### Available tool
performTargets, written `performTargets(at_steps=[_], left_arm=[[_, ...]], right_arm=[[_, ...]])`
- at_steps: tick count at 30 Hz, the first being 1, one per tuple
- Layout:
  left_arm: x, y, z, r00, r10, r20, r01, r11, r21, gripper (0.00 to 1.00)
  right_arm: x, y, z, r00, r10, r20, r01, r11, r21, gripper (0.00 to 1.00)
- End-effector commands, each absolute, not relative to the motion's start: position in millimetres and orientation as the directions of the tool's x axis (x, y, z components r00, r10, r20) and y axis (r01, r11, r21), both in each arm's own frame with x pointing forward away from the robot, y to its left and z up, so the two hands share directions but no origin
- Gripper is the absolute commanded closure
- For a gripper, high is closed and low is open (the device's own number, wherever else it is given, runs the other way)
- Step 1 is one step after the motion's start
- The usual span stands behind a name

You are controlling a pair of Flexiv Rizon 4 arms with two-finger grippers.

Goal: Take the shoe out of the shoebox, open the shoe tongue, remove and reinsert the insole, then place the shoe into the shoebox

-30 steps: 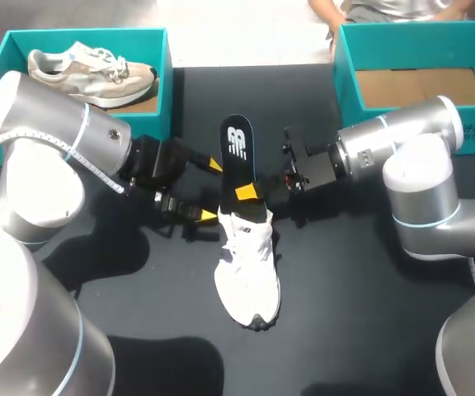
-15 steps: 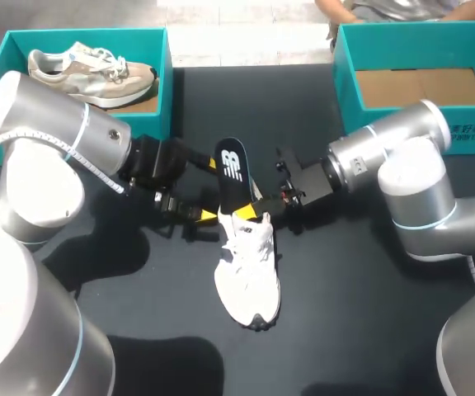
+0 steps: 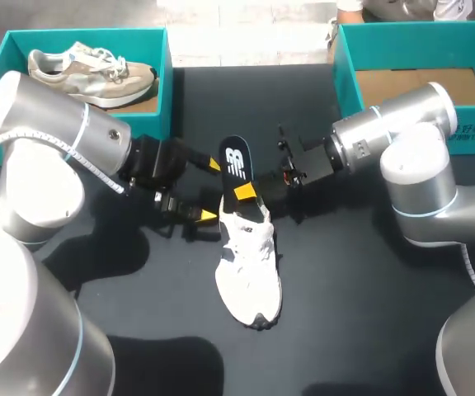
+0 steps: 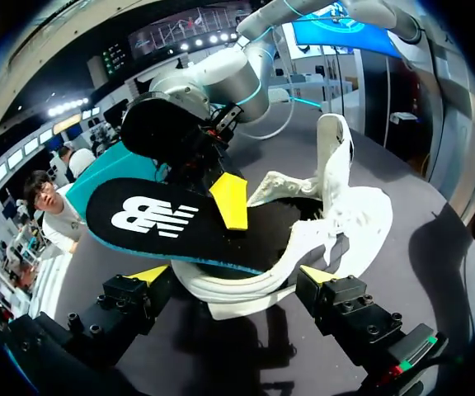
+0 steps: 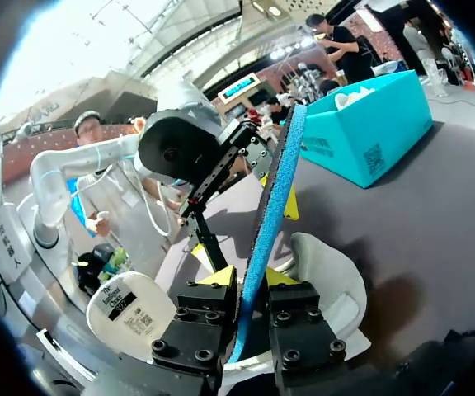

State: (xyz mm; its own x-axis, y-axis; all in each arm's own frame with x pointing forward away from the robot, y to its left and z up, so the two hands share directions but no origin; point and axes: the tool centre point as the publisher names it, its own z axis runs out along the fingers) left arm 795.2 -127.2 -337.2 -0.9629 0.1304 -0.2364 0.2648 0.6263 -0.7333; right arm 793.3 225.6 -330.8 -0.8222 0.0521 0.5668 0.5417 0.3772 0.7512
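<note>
A white shoe [image 3: 250,264] lies on the dark table with its toe toward me. A black insole [image 3: 236,158] with a white logo stands tilted, its lower end inside the shoe's heel opening. My right gripper [image 3: 246,192] is shut on the insole; in the right wrist view the insole's teal edge [image 5: 279,173] runs up between the fingers of the gripper [image 5: 250,278], above the shoe [image 5: 324,272]. My left gripper [image 3: 207,190] is open, both fingers to the left of the heel. In the left wrist view the gripper [image 4: 233,276] faces the shoe [image 4: 345,206] under the insole [image 4: 155,219].
A teal shoebox [image 3: 167,82] at the back left holds a beige shoe [image 3: 93,73]. A second teal shoebox [image 3: 349,91] at the back right shows only its cardboard floor. Bare dark table lies in front of the shoe.
My right gripper has pushed the insole lower into the shoe, so less of it sticks out. The left arm has stayed put.
</note>
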Motion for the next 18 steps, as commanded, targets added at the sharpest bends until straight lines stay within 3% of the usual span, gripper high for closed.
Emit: performTargets(at_steps=[1,11,18], left_arm=[[795,-128,-337,-0.963,0.131,-0.235,0.264,0.630,-0.730,0.00],[795,-128,-337,-0.963,0.131,-0.235,0.264,0.630,-0.730,0.00],[795,-128,-337,-0.963,0.131,-0.235,0.264,0.630,-0.730,0.00]], right_arm=[[802,227,-337,-0.807,0.037,0.590,0.550,0.411,0.727,1.00],[760,222,-361,-0.724,0.074,0.686,0.639,0.445,0.627,1.00],[754,224,-361,-0.723,0.086,0.686,0.642,0.449,0.621,0.97]])
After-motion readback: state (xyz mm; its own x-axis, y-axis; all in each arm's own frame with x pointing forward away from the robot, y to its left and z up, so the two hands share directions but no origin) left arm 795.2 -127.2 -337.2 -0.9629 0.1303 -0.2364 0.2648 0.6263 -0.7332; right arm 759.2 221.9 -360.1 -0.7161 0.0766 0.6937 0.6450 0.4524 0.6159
